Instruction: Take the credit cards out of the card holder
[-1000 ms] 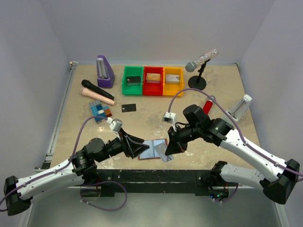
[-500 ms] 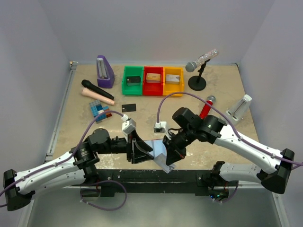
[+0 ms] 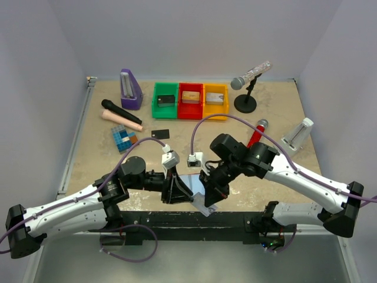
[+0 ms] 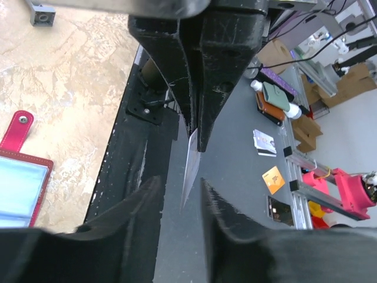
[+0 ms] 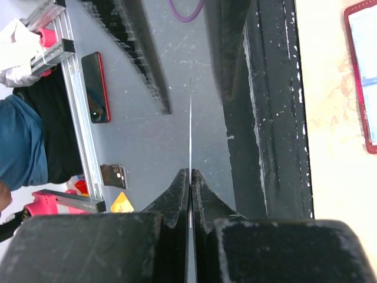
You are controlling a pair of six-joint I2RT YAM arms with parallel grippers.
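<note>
Right tool clamps edge-on card, left wrist shows card holder

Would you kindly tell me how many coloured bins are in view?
3, side by side in a row at the back: the green bin on the left, the red bin in the middle and the yellow bin on the right. None seems hidden.

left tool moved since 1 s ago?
Yes. The left tool shifted slightly right and toward the front table edge, staying roughly in line with the red bin.
</note>
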